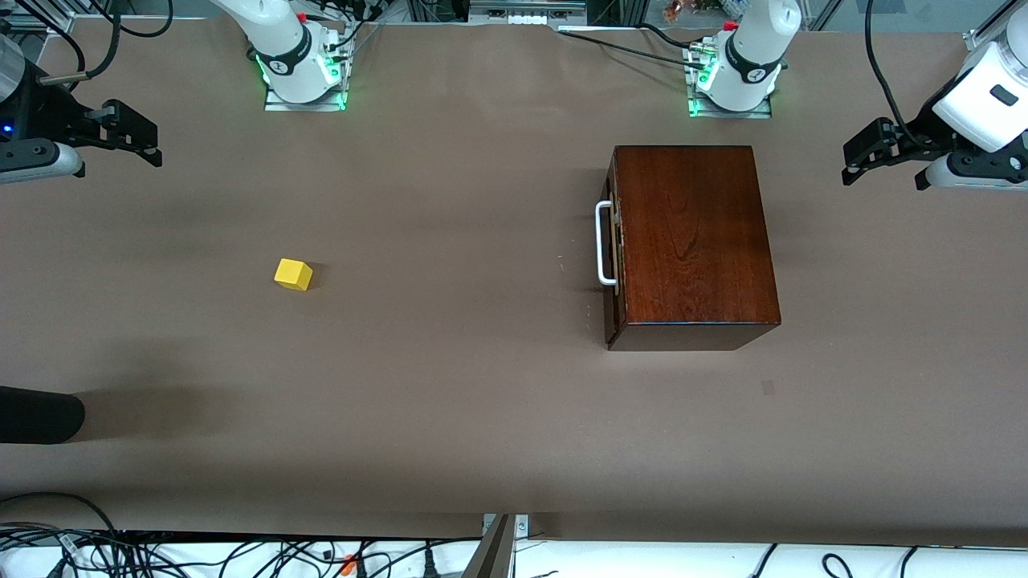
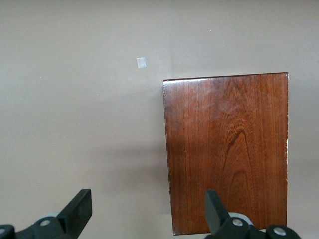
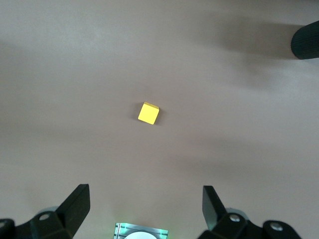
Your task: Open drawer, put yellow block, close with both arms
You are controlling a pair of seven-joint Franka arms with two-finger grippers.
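Both pincers, left pincer and right pincer, hang spread apart over the bare brown table.

i'm seeing the drawer only as a thin front edge, its tray sitting hidden inside the box. a dark rounded object is getting cut off at the tabletop edge, unidentifiable.

You've got a glossy dark wood box, grain visible, smooth lacquer. White smooth handle on the drawer. Yellow block matt, plain faces. Table matt brown, cloth-like. Grippers look matt black plastic.
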